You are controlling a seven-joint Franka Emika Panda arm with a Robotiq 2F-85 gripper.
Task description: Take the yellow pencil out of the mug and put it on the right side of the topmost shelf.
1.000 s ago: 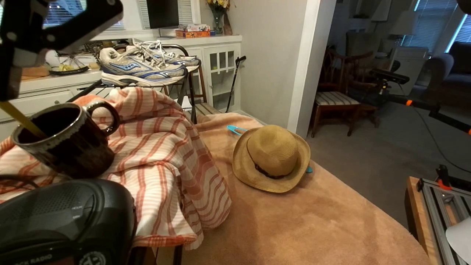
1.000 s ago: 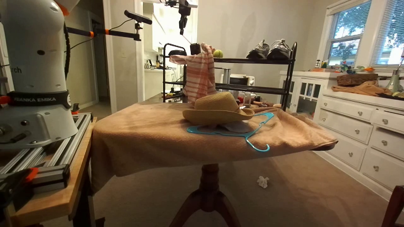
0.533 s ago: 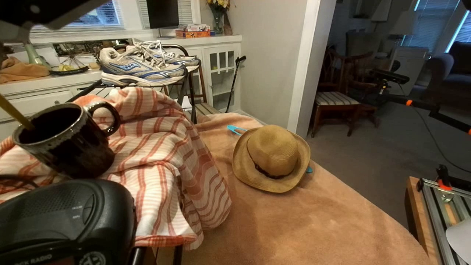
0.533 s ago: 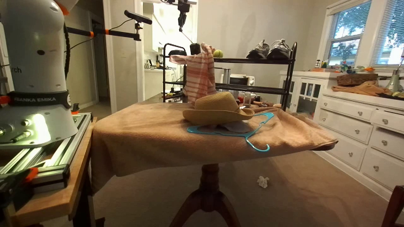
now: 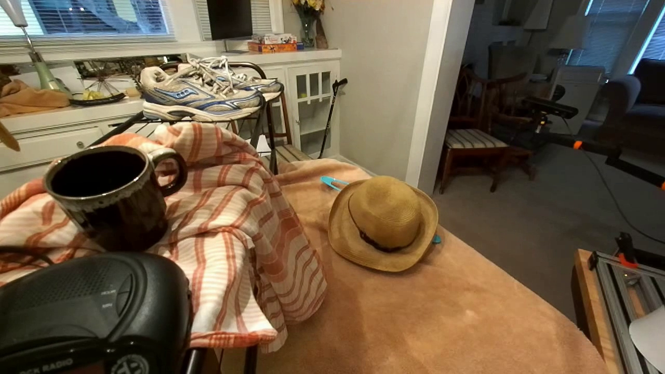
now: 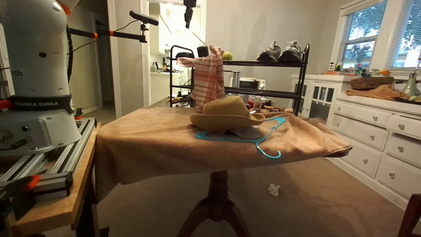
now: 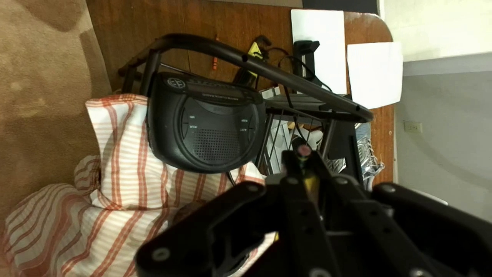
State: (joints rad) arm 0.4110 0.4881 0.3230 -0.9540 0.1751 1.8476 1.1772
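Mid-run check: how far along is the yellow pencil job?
Done: the yellow pencil looks out of the mug; in an exterior view a gap shows between them. In hand: the gripper is shut on it near one end. Remaining: set it on the right side of the topmost shelf and release; it hangs in midair.

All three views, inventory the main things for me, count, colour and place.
striped cloth: one, white and orange-red, over the topmost shelf
mug: one, dark brown, on that cloth
clock radio: one, black, beside the mug
shoes: two, grey and blue, topmost shelf
round thing: one, yellow-green, topmost shelf
straw hat: one, tan, on the covered table
hanger: one, turquoise, partly under the hat
yellow pencil: one, yellow, between the fingers
fingers: two, black, higher than the mug
robot arm: one, white, beside the table
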